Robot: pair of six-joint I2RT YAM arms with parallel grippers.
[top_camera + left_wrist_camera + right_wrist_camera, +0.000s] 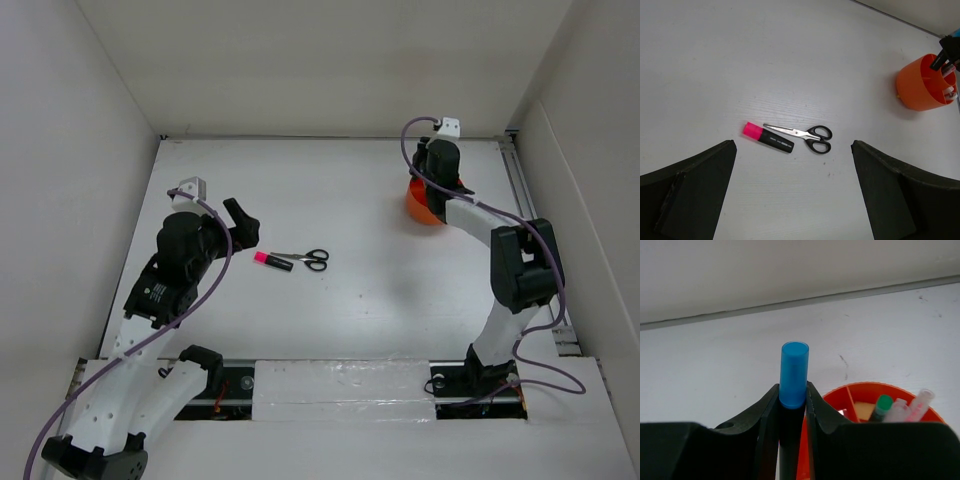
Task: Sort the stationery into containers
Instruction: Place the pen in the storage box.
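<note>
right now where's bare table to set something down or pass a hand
Bare table runs between the scissors and the orange pot, and along the far wall. Crowded: the pot under the right end effector, and the pink-capped marker beside the scissors.

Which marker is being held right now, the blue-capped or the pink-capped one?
The blue-capped marker, clamped by the right end effector at the orange pot; the pink-capped marker lies loose beside the scissors.

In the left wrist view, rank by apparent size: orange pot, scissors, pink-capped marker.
1. orange pot, though farthest away.
2. scissors.
3. pink-capped marker, shorter but thicker; these two look nearly alike.
</note>
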